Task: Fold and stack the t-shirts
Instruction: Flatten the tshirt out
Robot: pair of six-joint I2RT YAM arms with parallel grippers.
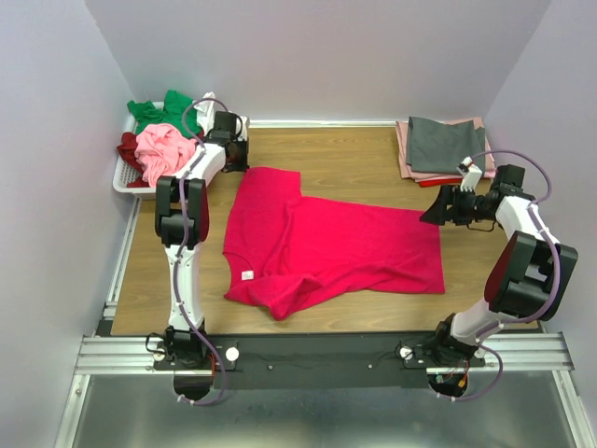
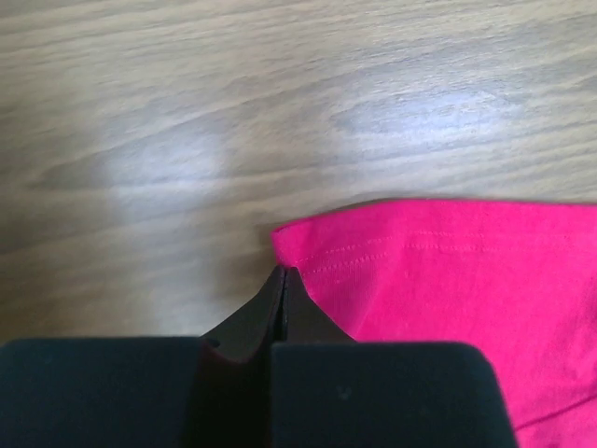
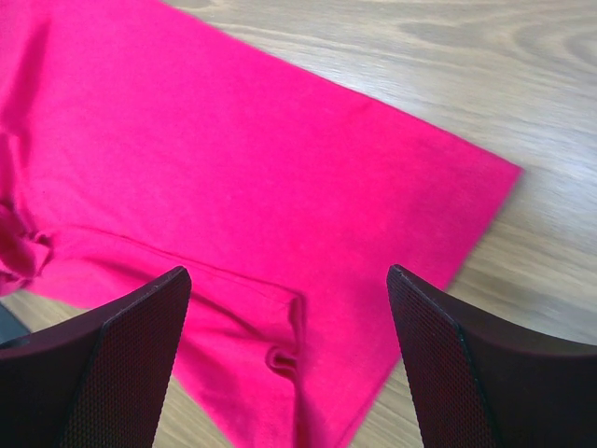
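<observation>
The crimson-pink t-shirt [image 1: 326, 247] lies spread on the wooden table, partly folded, with its collar at the near left. My left gripper [image 1: 235, 161] is shut, and its tips [image 2: 283, 273] sit at the corner of the shirt's far-left sleeve [image 2: 448, 280]. The cloth is pinched between the jaws. My right gripper [image 1: 432, 215] is open and hovers over the shirt's far-right hem corner. In the right wrist view the wide-open gripper [image 3: 287, 271] has the shirt [image 3: 233, 140] below it, with a small fold between the fingers.
A white slatted basket [image 1: 126, 182] at the far left holds green [image 1: 159, 112], light pink [image 1: 163, 145] and maroon [image 1: 129, 147] tees. A folded grey tee [image 1: 443, 145] lies on a dusty pink one [image 1: 403, 154] at the far right. Lilac walls enclose the table.
</observation>
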